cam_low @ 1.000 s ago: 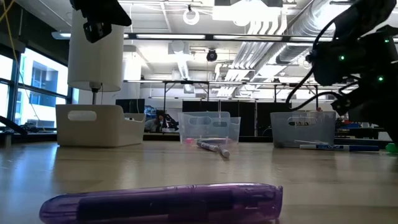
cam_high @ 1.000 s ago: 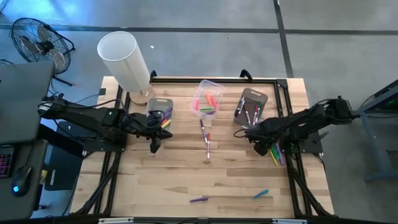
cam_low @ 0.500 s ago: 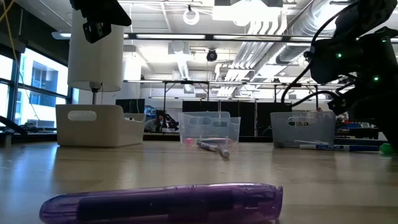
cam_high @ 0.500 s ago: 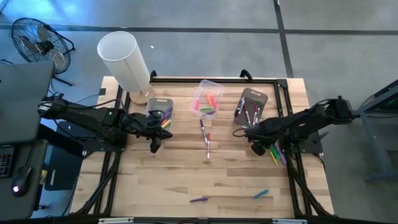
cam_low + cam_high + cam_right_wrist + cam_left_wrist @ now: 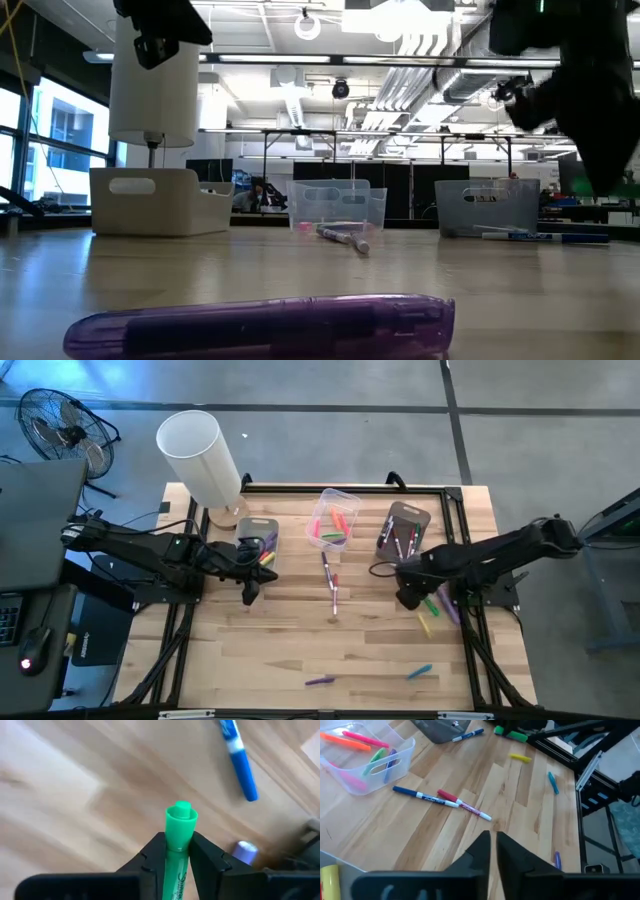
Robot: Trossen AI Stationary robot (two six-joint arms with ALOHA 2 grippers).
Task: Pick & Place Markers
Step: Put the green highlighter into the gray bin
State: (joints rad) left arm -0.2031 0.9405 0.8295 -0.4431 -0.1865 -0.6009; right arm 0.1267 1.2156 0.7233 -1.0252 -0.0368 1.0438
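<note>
With the left gripper (image 5: 249,595) unmoved at centre left of the high view, its fingers nearly together on nothing, the right gripper (image 5: 178,851) has closed on a green marker (image 5: 179,827) and lifted it from the right-edge cluster, so transfer to a bin can follow.

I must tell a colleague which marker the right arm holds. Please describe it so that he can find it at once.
Look at the table's right side, in front of the grey bin. There the right gripper grips a green marker between its jaws; unlike the markers lying loose nearby, it is lifted off the wood.
</note>
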